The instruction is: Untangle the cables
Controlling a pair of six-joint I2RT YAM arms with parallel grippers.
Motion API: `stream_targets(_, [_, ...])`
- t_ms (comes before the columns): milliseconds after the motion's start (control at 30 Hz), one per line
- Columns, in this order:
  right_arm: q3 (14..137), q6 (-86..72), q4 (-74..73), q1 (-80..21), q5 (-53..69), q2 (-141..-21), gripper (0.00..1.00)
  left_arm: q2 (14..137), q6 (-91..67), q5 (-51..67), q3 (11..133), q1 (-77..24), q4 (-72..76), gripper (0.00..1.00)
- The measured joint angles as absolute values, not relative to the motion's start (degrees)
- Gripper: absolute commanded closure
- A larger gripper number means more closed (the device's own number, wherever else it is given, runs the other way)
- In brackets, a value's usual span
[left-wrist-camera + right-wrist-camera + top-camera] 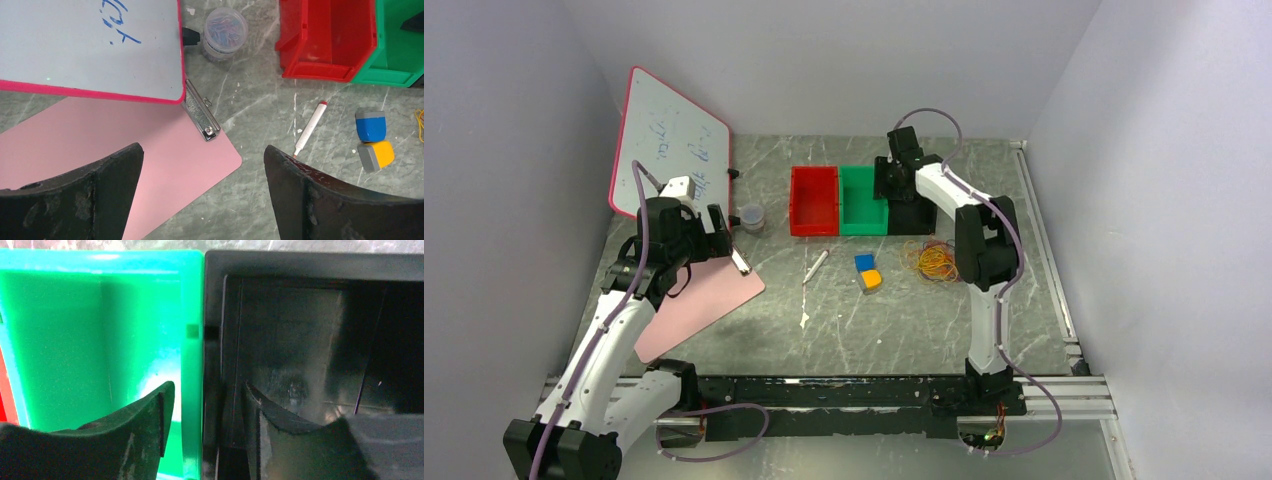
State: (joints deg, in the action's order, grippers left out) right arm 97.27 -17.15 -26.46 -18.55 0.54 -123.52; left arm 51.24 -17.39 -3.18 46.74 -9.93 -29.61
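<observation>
The cables lie as a loose bunch of thin yellow, orange and red loops on the table, in front of the black bin and beside the right arm's elbow. A sliver of yellow strand shows at the right edge of the left wrist view. My right gripper hangs at the bins, its jaws apart astride the touching walls of the green bin and the black bin, holding nothing. My left gripper stands wide open and empty above the pink clipboard, far left of the cables.
A red bin adjoins the green bin. A whiteboard leans at the back left by a jar of clips. A marker and blue and yellow erasers lie mid-table.
</observation>
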Motion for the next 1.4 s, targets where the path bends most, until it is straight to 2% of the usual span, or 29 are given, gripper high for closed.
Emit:
stream_targets(133, [94.7, -17.1, -26.9, -18.8, 1.2, -120.7, 0.38, 51.2, -17.4, -3.2, 46.7, -10.0, -29.6, 0.04])
stream_targets(333, [85.7, -17.8, -23.2, -18.8, 0.8, -109.5, 0.36, 51.3, -17.4, -3.0, 46.7, -10.0, -29.6, 0.02])
stream_targets(400, [82.4, -18.8, -21.9, -18.9, -1.3, -104.7, 0.31, 51.5, -17.4, -2.9, 46.9, -10.0, -29.6, 0.0])
stream_targets(667, [69.3, -27.9, -23.9, -18.0, -16.7, -83.1, 0.3, 50.6, -18.0, -5.1, 47.4, -10.0, -29.0, 0.01])
stream_targets(833, [62.0, -31.8, -29.7, -15.3, -21.2, -75.4, 0.25, 49.9, -19.0, -5.4, 47.4, -10.0, -28.6, 0.01])
stream_targets(1067, [57.1, -32.0, -30.4, -5.3, -18.4, -78.5, 0.26, 49.9, -19.7, -5.2, 47.4, -10.0, -28.6, 0.01])
stream_targets(1400, [58.3, -31.0, -25.8, -2.8, -14.2, -91.5, 0.3, 48.5, -19.7, -4.7, 47.4, -10.0, -29.2, 0.01])
